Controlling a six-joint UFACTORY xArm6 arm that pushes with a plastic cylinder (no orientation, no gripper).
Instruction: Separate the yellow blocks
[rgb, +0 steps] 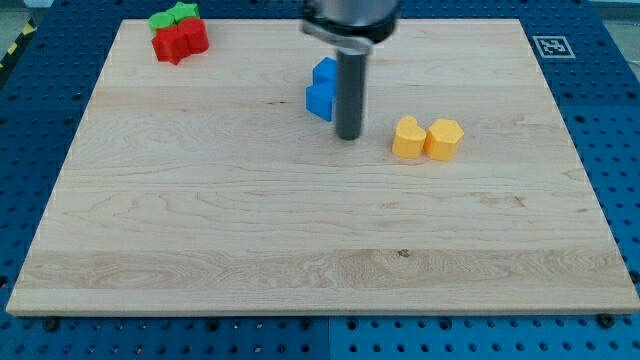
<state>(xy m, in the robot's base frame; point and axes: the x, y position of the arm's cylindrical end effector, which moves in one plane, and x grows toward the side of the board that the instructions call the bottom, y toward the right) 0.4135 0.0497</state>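
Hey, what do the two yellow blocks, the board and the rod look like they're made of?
Yellow blocks: probably moulded plastic or painted wood; uniform colour, soft matte sheen, no grain.
Board: light wood, seemingly unvarnished or satin; grain streaks and joined strips show.
Rod: dark, smooth, with a faint lengthwise highlight, perhaps metal or hard plastic. My tip rests beside the blue block, left of the yellow pair.

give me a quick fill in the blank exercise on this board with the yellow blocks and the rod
1. The two yellow blocks sit side by side and are ____ each other.
2. My tip stands just to the view's right of the ____ block.
3. The red blocks and the green blocks are clustered at the board's top ____ corner in the view.
4. My tip lies to the view's ____ of the yellow blocks, not touching them.

Missing words: touching; blue; left; left
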